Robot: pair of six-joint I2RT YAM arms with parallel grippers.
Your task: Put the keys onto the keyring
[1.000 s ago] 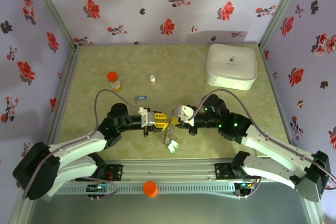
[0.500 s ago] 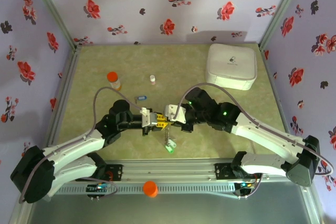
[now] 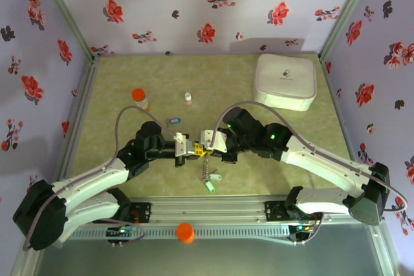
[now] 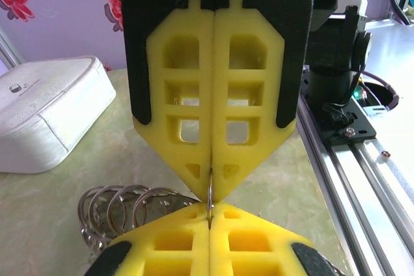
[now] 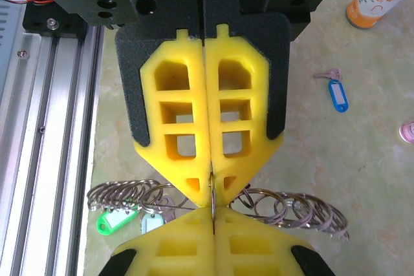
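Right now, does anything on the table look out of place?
The blue key lies alone on the table, apart from the keyring, which the left tool and right tool, both shut, pinch tip to tip. Nothing looks spilled or damaged.

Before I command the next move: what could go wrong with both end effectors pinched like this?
Both the left end effector and right end effector are shut tip to tip on one thin strand of the keyring; pulling apart could slip or bend it. The blue key lies away from them, so fetching it means freeing one grip, and the rings might drop.
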